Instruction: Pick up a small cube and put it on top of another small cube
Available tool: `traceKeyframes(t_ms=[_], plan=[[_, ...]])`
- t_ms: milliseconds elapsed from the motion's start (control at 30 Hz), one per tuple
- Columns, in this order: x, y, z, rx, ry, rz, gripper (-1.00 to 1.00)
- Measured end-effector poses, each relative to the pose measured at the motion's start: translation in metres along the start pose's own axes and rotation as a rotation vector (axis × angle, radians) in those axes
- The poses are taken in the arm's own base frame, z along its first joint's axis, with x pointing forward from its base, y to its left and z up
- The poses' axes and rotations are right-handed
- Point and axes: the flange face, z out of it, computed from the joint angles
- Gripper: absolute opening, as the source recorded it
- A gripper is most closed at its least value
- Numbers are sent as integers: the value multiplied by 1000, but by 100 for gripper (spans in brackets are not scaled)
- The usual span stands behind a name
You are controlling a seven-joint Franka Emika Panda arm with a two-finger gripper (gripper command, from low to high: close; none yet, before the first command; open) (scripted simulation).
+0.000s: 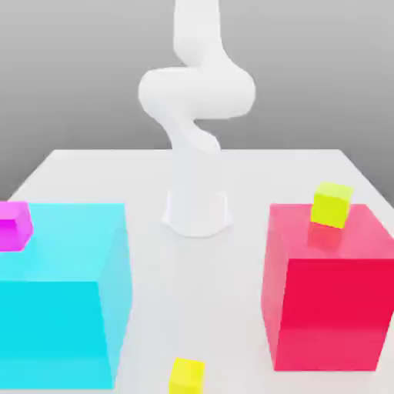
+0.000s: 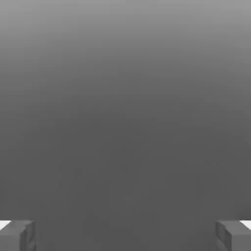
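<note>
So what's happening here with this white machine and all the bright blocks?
A robot arm is meant to stack one small cube on another, but it isn't holding anything right now; its gripper is open. The small yellow cube sits on the table, and the greenish-yellow one is on the big red block. They aren't stacked.

A simulated robot test scene is shown — a white arm is mounted on a bare pale surface, plain-coloured blocks are set out, and only blank grey is rendered behind.
</note>
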Motion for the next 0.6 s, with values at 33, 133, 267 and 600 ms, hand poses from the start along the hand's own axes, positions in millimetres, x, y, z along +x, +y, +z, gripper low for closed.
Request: traceKeyframes(t_ms=[33,133,267,600], plan=[[0,0,21,-24,-17,6,0],[-3,5,80,-90,-66,21,0],[-14,19,154,-176,-132,42,0],[-71,88,321,-383,-300,98,0]])
